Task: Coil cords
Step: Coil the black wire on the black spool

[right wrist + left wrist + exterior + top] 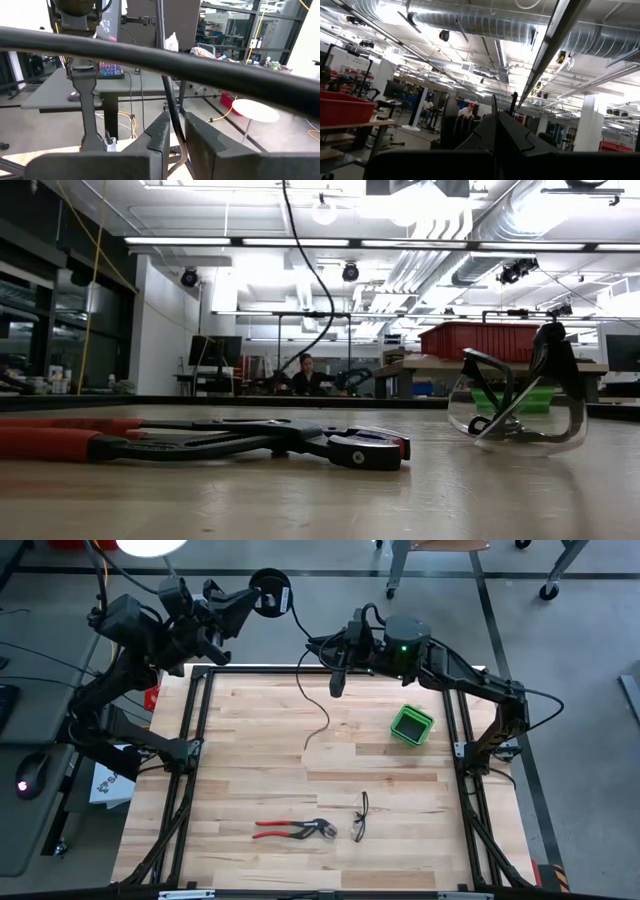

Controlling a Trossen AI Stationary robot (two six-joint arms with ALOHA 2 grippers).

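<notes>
Looking down from the high view, the right gripper (338, 680) pinches the thin black flexible cord (318, 720) above the wooden table's (260, 770) far edge, its loose end trailing onto the boards, while the left gripper (248, 597) is clenched left of centre, beyond that edge. The low view shows red-handled pliers (200, 442) left of clear safety glasses (515, 415). The right wrist view shows the fingers (160, 137) closed on the cord (171, 107).
</notes>
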